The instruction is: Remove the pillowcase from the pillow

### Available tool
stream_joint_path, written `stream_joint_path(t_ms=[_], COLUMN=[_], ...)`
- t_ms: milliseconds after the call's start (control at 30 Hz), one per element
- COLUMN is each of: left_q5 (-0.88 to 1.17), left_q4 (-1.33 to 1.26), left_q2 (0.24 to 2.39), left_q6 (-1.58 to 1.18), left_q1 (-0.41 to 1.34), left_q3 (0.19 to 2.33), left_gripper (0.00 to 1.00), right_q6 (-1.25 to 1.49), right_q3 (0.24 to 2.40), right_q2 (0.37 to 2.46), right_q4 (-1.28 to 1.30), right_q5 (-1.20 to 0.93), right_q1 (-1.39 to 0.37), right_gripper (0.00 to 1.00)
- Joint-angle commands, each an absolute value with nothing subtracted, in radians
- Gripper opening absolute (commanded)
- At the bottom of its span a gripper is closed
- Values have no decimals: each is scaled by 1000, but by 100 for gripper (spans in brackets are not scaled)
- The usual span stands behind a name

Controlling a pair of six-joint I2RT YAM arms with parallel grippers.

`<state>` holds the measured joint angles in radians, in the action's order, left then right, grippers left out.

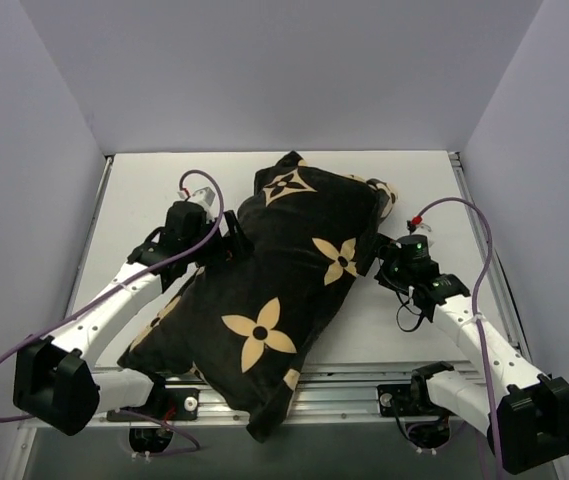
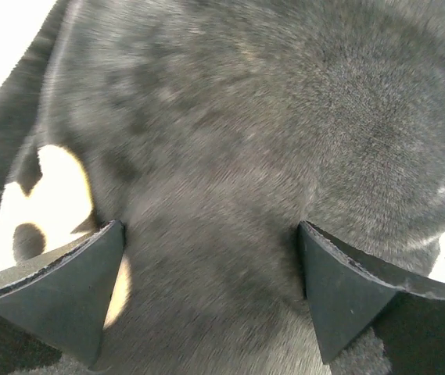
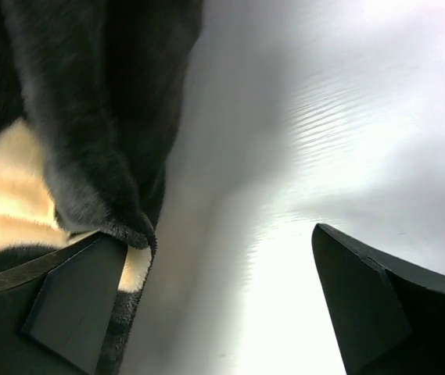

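The black pillowcase [image 1: 274, 290] with tan flower motifs lies diagonally across the table, stuffed full; its near corner hangs over the front edge. The white pillow is hidden inside it. My left gripper [image 1: 226, 238] is open at the pillowcase's left side; in the left wrist view its fingers [image 2: 73, 289] straddle black velvety fabric [image 2: 222, 156] without closing on it. My right gripper [image 1: 382, 262] is open at the pillowcase's right edge; in the right wrist view the fabric edge [image 3: 101, 195] rests by the left finger [image 3: 66, 312], with bare table between the fingers.
The white table [image 1: 424, 190] is walled by grey panels at left, right and back. A metal rail [image 1: 364, 375] runs along the front edge between the arm bases. Purple cables loop off both arms.
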<state>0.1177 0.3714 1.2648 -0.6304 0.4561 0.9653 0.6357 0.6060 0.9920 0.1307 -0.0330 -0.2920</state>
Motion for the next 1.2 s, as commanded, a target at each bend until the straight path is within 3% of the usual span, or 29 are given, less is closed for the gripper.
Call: stream_joint_path(t_ms=[0, 167, 367, 533, 633, 767, 933, 1033, 1167], left_q5=[97, 120, 74, 129, 80, 60, 55, 48, 9], left_q4=[408, 457, 540, 381, 289, 203, 210, 248, 320], left_q2=[1180, 1034, 914, 959, 1114, 1349, 1624, 1681, 1632], left_q6=[-644, -699, -778, -862, -842, -749, -609, -551, -473], left_q1=[442, 452, 534, 538, 509, 419, 344, 313, 296], left_q3=[945, 924, 830, 691, 679, 822, 1220, 1403, 1491], left_gripper=[98, 98, 98, 99, 99, 99, 99, 99, 98], right_q6=[626, 574, 526, 474, 440, 475, 658, 687, 614], right_q3=[621, 732, 856, 850, 844, 804, 664, 690, 866], right_q2=[973, 936, 1081, 1236, 1296, 1298, 1249, 1270, 1312], right_q4=[167, 137, 66, -69, -86, -95, -245, -273, -114], right_q5=[20, -98, -153, -282, -307, -244, -249, -197, -128], right_q1=[-253, -255, -256, -264, -314, -443, -598, -728, -822], right_gripper=[97, 96, 97, 99, 95, 93, 90, 91, 94])
